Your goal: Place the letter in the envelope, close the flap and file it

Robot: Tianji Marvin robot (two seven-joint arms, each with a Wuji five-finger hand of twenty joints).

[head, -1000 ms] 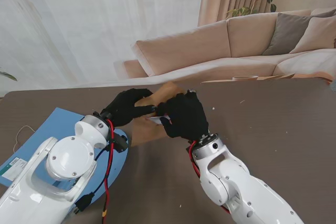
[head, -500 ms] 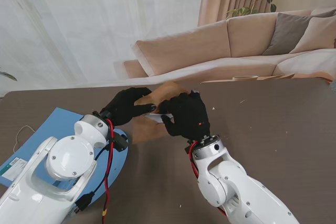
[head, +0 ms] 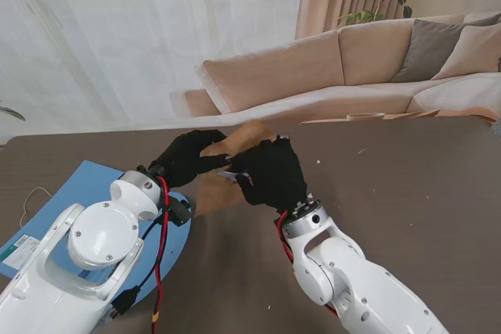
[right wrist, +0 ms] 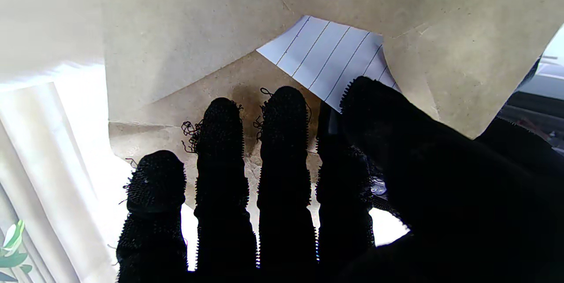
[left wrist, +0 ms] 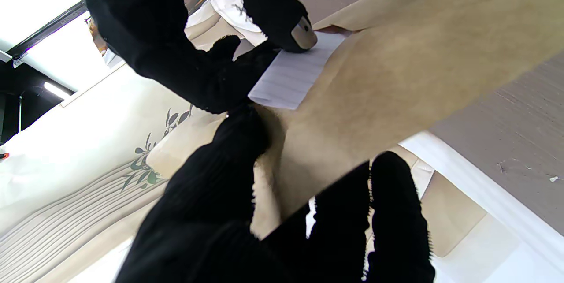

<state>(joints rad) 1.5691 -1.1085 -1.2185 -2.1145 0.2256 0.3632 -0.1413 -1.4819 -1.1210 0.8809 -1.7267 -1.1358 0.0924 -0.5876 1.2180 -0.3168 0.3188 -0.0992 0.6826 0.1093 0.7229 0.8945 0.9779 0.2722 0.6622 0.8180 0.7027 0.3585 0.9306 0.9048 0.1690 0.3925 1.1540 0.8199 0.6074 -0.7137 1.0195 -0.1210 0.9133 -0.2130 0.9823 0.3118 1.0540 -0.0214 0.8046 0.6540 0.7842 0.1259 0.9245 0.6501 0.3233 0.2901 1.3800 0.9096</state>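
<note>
Letter part-way into the envelope, both hands on the job.

On the table [head: 407,177], at its 12 o'clock edge, your left hand [head: 186,158] grips the envelope [head: 211,192] and lifts it off the surface, a blue folder [head: 86,181] lying at about 8 o'clock from it. Your right hand [head: 272,174] pinches the letter [left wrist: 293,76], whose far end is already inside the mouth. Keep the left grip steady so the mouth stays agape, and feed the sheet straight along the envelope's length; push from its trailing edge, low and flat, or it may buckle on the lip. The letter shows ruled lines only; no writing can be read. A label on the folder's near corner is too small to read.
</note>
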